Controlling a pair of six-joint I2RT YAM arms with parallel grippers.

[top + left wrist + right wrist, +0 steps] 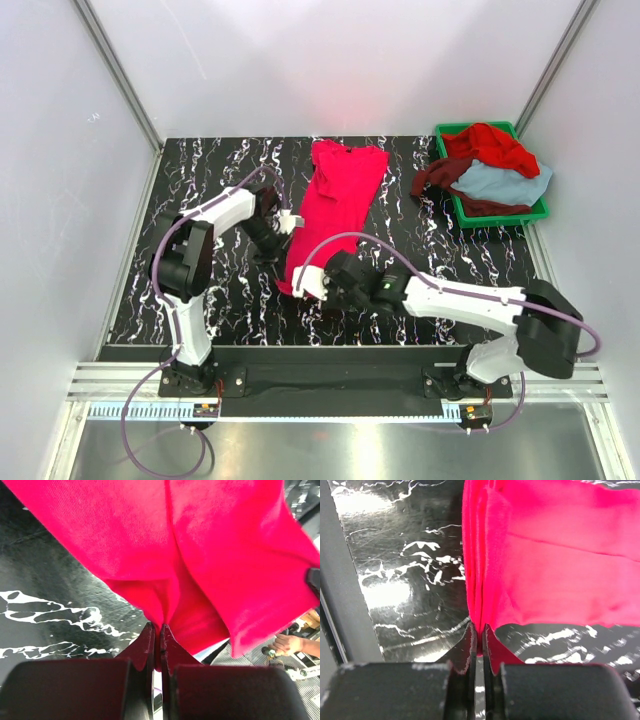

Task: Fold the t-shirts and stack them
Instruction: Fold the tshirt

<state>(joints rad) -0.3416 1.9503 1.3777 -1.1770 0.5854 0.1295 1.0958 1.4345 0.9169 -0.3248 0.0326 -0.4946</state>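
Note:
A crimson-pink t-shirt (pixel 335 195) lies lengthwise on the black marbled table, folded narrow, collar end at the back. My left gripper (pixel 291 222) is shut on its left edge, cloth pinched between the fingers in the left wrist view (pixel 160 627). My right gripper (pixel 302 283) is shut on the near bottom corner of the same shirt (pixel 550 555), cloth bunched between its fingertips (pixel 479 627). A brighter red shirt (pixel 490 145), a dark maroon shirt (pixel 432 178) and a light blue-grey shirt (pixel 500 182) lie heaped in the bin.
A green plastic bin (pixel 540 208) stands at the back right corner of the table (pixel 200 170). White walls and metal frame posts enclose the table on three sides. The arms' bases sit on a rail at the near edge.

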